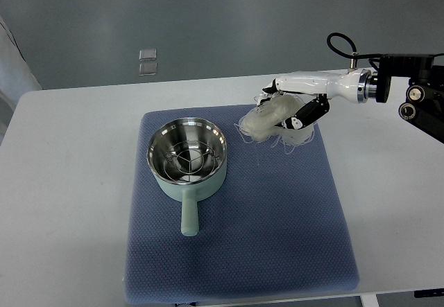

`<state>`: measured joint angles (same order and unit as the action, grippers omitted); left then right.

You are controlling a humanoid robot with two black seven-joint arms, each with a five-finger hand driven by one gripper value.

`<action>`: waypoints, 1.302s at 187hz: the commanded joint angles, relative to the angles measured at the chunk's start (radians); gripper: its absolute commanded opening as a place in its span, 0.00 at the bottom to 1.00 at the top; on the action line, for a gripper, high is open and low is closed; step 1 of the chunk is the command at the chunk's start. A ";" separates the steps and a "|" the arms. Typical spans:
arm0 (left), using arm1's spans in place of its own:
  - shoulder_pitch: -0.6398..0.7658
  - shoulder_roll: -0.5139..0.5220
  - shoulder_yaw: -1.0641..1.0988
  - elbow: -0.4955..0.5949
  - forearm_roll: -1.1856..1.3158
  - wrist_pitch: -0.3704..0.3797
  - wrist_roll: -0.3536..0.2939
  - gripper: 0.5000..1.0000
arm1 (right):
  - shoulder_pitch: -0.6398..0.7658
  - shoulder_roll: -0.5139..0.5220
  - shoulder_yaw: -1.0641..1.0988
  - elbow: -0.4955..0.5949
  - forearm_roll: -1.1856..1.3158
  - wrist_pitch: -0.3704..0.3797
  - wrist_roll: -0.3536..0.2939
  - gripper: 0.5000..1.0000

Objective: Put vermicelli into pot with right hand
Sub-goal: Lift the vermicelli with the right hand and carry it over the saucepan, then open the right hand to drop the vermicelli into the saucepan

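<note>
Top view gives me a pale green pot (187,161) with a shiny steel lining, a round wire rack inside, and a stubby handle pointing toward me. It sits on a blue woven mat (239,251) spread over the smooth white table (62,203). Right of the pot, near its rim but apart, my right hand (291,109) has its white and black fingers curled around a translucent, stringy bundle of vermicelli (267,123), loose strands trailing onto the mat.
</note>
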<state>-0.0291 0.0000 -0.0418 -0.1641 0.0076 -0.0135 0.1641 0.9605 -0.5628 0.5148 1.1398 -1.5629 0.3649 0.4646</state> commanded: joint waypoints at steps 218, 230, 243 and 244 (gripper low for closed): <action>0.000 0.000 0.000 0.000 0.000 0.000 0.000 1.00 | 0.018 0.466 -0.019 -0.226 0.006 -0.135 -0.043 0.51; 0.000 0.000 0.000 0.000 0.000 0.000 0.000 1.00 | 0.017 0.466 -0.019 -0.226 0.007 -0.138 -0.043 0.53; 0.000 0.000 0.000 0.000 0.000 0.000 0.000 1.00 | 0.015 0.466 -0.018 -0.226 0.009 -0.138 -0.043 0.57; 0.000 0.000 0.000 0.000 0.000 0.000 0.000 1.00 | 0.015 0.466 -0.018 -0.226 0.009 -0.138 -0.043 0.57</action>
<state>-0.0291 0.0000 -0.0414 -0.1641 0.0077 -0.0134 0.1641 0.9780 -0.0966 0.4955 0.9143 -1.5560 0.2288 0.4219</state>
